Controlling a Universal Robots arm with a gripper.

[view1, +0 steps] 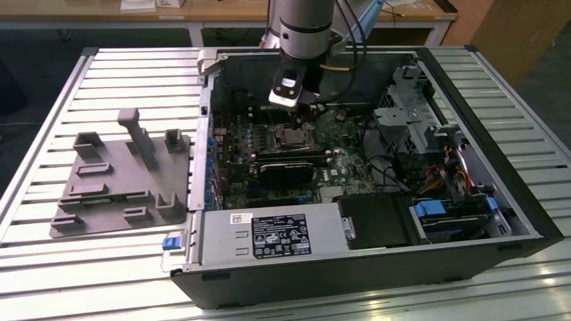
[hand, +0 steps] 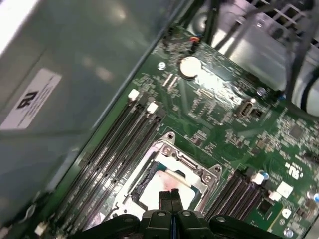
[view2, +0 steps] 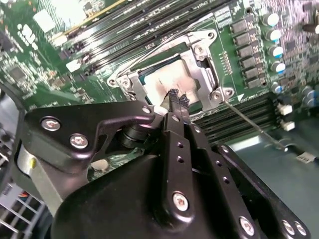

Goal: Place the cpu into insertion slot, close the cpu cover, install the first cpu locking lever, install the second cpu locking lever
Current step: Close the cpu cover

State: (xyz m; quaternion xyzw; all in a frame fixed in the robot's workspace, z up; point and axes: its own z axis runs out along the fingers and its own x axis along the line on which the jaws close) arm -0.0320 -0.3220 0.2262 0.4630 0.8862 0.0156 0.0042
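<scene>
The cpu point(view2: 160, 82) lies in the insertion slot point(view1: 292, 137), its dull silver face smeared pale in the middle. The cpu cover point(view2: 201, 65), a silvery frame, lies flat around it, and the cpu point(hand: 158, 193) shows through the window of the cpu cover point(hand: 185, 162). My gripper point(view2: 178, 98) hangs just above the socket's edge with its fingertips pressed together and nothing between them. It is also seen as the gripper point(hand: 172, 195) and the gripper point(view1: 301, 112). A thin locking lever point(view2: 247, 121) juts out from the socket's corner over the neighbouring slots.
Long black memory slots point(hand: 117, 149) flank the socket. The open computer case point(view1: 357, 267) also holds a black card point(view1: 287, 170), a power supply point(view1: 267, 234), a drive cage point(view1: 415, 120) and cables. A grey fixture tray point(view1: 120, 180) lies at the exterior view's left.
</scene>
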